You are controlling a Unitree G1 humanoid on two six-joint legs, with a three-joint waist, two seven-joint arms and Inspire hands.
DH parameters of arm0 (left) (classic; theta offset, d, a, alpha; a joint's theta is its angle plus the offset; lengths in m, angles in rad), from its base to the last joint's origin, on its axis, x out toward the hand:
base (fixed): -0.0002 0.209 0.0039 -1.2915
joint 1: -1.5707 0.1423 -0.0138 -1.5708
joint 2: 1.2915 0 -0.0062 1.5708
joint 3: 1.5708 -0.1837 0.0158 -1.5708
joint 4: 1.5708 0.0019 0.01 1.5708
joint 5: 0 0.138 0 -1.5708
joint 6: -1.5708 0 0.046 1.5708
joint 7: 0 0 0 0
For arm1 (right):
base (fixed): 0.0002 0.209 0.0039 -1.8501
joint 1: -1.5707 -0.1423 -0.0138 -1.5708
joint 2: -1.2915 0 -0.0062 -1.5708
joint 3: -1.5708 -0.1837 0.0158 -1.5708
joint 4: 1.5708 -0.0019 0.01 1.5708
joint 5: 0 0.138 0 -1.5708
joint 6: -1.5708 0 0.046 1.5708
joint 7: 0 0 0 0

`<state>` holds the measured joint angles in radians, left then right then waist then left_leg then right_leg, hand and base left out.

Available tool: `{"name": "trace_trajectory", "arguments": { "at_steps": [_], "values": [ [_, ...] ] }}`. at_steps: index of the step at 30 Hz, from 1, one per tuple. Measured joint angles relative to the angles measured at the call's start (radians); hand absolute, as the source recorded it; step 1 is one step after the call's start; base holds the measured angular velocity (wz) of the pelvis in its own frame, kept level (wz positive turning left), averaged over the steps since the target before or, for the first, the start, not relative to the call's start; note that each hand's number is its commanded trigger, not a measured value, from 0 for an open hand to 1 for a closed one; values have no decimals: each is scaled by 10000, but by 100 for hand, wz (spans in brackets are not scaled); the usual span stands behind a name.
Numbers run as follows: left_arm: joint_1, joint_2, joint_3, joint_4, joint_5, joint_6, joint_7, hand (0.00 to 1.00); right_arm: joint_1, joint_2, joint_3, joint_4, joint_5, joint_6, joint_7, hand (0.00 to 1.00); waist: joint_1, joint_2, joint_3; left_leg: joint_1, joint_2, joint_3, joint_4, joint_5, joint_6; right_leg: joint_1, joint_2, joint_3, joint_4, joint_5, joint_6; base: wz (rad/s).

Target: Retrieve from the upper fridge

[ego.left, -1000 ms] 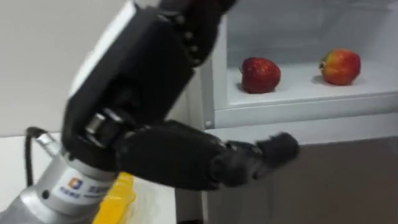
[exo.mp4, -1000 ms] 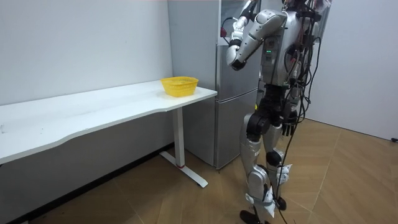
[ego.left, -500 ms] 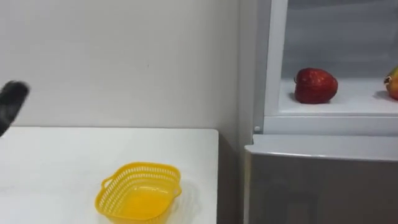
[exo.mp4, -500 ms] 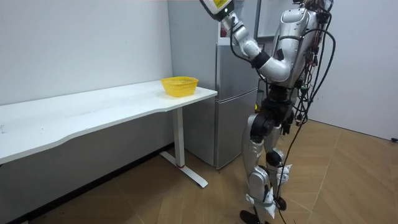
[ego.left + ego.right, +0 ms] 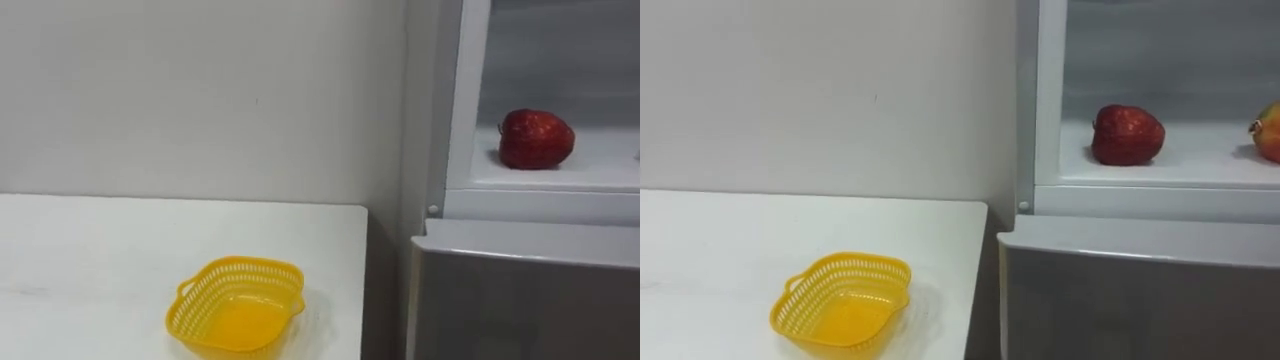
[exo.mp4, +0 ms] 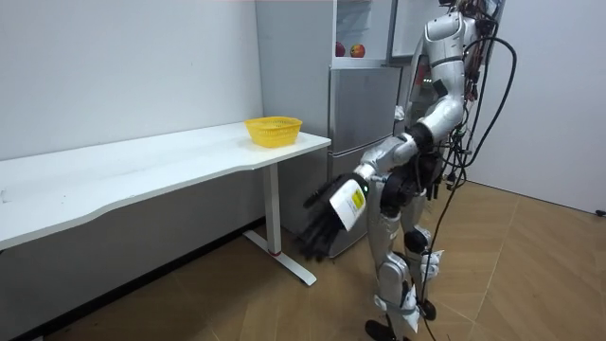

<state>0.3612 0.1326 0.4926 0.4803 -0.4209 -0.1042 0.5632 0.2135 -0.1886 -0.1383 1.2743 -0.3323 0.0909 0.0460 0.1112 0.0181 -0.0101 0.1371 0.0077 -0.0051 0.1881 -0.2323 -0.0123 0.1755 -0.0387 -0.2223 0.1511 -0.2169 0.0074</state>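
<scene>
Ok so half a sec ago my left arm was up by the fridge [image 5: 520, 290], now it's swung right down. Left hand [image 6: 322, 230] hangs by my knee, fingers loose & spread, holding nothing. Upper part's open tho: red apple [image 5: 536, 139] on the shelf [image 5: 560, 176], 2nd apple [image 5: 1268, 131] further right. Imo door's done, grab not started.

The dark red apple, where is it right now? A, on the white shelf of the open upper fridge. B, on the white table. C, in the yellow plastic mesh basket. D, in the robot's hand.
A: the dark red apple sits on the white shelf inside the open upper fridge.
</scene>
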Motion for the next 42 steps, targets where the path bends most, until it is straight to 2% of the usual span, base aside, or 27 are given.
{"name": "trace_trajectory", "arguments": {
  "at_steps": [2, 5, 7, 8, 9, 12, 14, 16, 19, 21, 23, 25, 30, 33, 36, 40, 42],
  "values": [
    [-90, -6, -577, 1583, 44, 179, -137, 0, -8, 23, 1, -92, -158, 104, 7, 0, -22, -82, 19, 0, -1, 16, -14, -3, 4, 22, -6, -16, 16, 1, 1, 0],
    [-136, -60, -1160, 3068, 14, 511, -762, 0, 38, 108, -7, -287, -229, 282, 36, 0, -57, -81, 23, 69, 6, -17, -115, -12, 16, 51, -1, 16, 23, -4, 10, 0],
    [-177, -32, -1480, 3846, 4, 593, -1161, 0, 46, 121, -3, -285, -120, 347, 117, 0, -116, -103, 64, 139, 11, 12, -188, -15, 21, 127, 0, -1, 1, -6, 13, 0],
    [-244, -12, -1868, 4466, 58, 677, -1471, 0, 31, 109, 69, -291, -71, 407, 117, 0, -218, -73, 83, 135, 5, 9, -170, -32, 40, 145, -10, -29, 3, -11, 21, 0],
    [-257, -20, -2271, 4874, 326, 846, -1843, 0, -26, 115, 181, -298, -93, 418, 117, 0, -313, -20, 88, 127, -4, 6, -146, -35, 45, 139, -21, -50, 5, -14, 26, 0],
    [-303, -68, -2654, 5379, 1018, 1206, -2769, 0, -123, 217, 357, -227, -132, 425, 173, 0, -529, 3, 93, 139, -7, 8, -124, -34, 45, 138, -20, 2, -2, -22, 35, 0],
    [-371, -70, -2662, 5478, 1471, 1428, -3315, 0, -148, 220, 357, -167, -129, 426, 224, 0, -577, 4, 93, 148, -8, 36, -126, -34, 45, 134, -22, 33, -5, -24, 37, -4],
    [-377, -61, -2782, 5566, 1685, 1504, -3813, 0, -167, 223, 386, -91, -129, 445, 222, 0, -599, 1, 92, 149, -9, 119, -125, -34, 46, 113, -35, 66, 1, -25, 40, -8],
    [-567, -51, -3419, 5626, 2434, 1720, -4494, 0, -198, 271, 634, -43, -118, 550, 221, 0, -645, -7, 88, 139, -8, 262, -148, -32, 47, 43, -34, 205, 22, -33, 54, -11],
    [-747, -75, -3947, 5745, 2895, 1944, -4842, 0, -348, 339, 787, 99, -127, 632, 221, 0, -880, -40, 90, 112, -9, 310, -190, -30, 50, -14, -35, 241, 28, -37, 61, -6],
    [-920, -50, -4020, 5789, 3131, 2064, -5004, 0, -329, 392, 862, 142, -114, 643, 223, 0, -942, -68, 89, 131, -9, 367, -190, -30, 50, -12, -36, 279, 25, -40, 65, -5],
    [-1024, -6, -4205, 5770, 3470, 2070, -5085, 0, -335, 402, 1159, 136, -110, 641, 220, 0, -1100, -133, 82, 132, -18, 375, -189, -29, 50, -22, -44, 290, 35, -43, 71, -4],
    [-1182, 54, -4421, 5630, 4540, 2068, -5137, 0, -277, 484, 1460, 66, 101, 644, 102, 0, -1353, -186, 159, 133, -13, 438, -192, -29, 50, -77, -44, 360, 83, -45, 74, -3],
    [-1265, 123, -4687, 5610, 4555, 2070, -5125, 0, -306, 505, 1490, -194, 127, 636, -220, 0, -1369, -183, 194, 115, 2, 532, -196, -29, 50, -202, -38, 497, 172, -50, 78, -14],
    [-1314, 200, -4858, 5623, 4554, 2069, -5126, 0, -318, 500, 1328, -677, 127, 588, -700, 0, -1475, -216, 189, 69, -12, 620, -198, -22, 62, -356, -41, 671, 248, -55, 86, -11],
    [-1312, 195, -4852, 5632, 4728, 2045, -5114, 0, -311, 496, 979, -1314, 186, 377, -1506, 0, -1441, -199, 185, 58, -14, 860, -200, -21, 65, -495, -42, 840, 345, -61, 102, -16],
    [-1330, 183, -4868, 5630, 4728, 2043, -5055, 0, -273, 512, 744, -2123, 909, 197, -2097, 0, -1488, -181, 180, 28, -14, 875, -216, -21, 65, -542, -41, 852, 325, -51, 114, -4]
  ]
}}
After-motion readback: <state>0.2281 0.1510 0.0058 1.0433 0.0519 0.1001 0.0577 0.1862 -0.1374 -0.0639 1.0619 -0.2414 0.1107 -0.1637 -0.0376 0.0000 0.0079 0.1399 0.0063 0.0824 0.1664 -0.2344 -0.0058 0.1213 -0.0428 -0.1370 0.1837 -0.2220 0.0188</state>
